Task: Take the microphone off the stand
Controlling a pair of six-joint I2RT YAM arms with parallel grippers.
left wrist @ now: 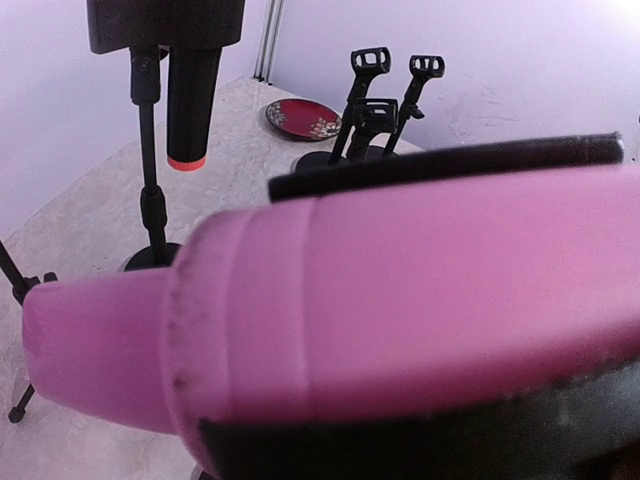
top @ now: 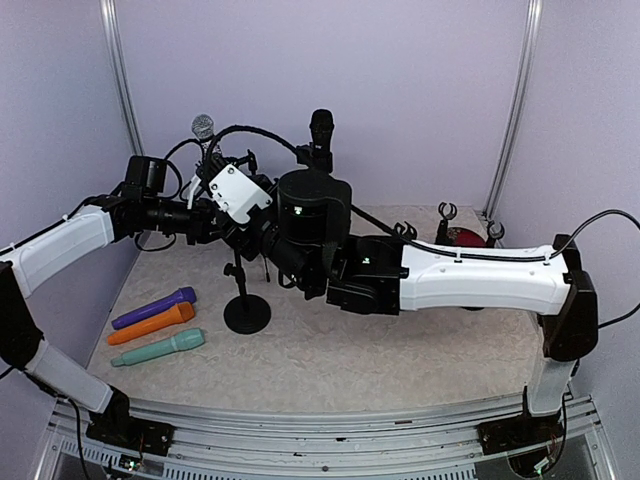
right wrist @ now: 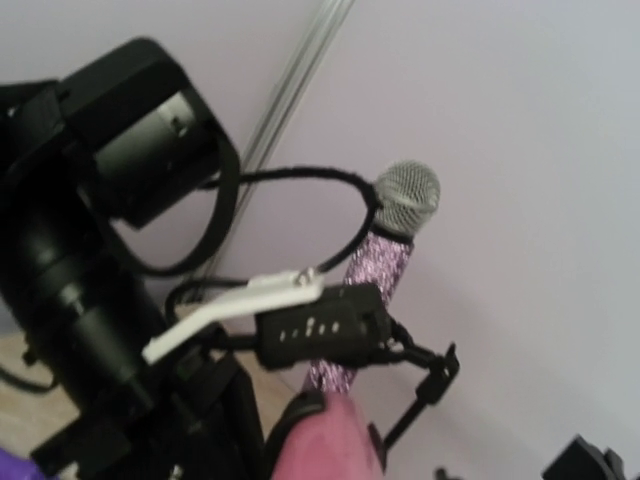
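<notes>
**Top view.** Pale speckled counter (top: 400,350) enclosed by lilac walls (top: 400,90). The left arm (top: 60,245) and right arm (top: 470,275) meet above the round-based stand (top: 246,312) and hide what it carries. Just left of the stand lie a purple microphone (top: 153,308), an orange microphone (top: 150,324) and a teal microphone (top: 157,348). Behind the stand rise a silver-grilled microphone (top: 203,127) and a black microphone (top: 321,130). Well to the stand's right are empty stands (top: 445,215) and a red plate (top: 468,237).

**Left wrist.** The pink microphone (left wrist: 400,300) lies across the frame, clamped between the right fingers (left wrist: 450,163), one above and one below. Whether it sits in the stand's clip cannot be told.

**Right wrist.** The silver-grilled microphone has a glittery purple body and sits in a clip. The pink microphone's end touches the bottom edge. A black tag (right wrist: 315,328) bears white marks too blurred to read. The right fingers are partly open, around the pink microphone.
</notes>
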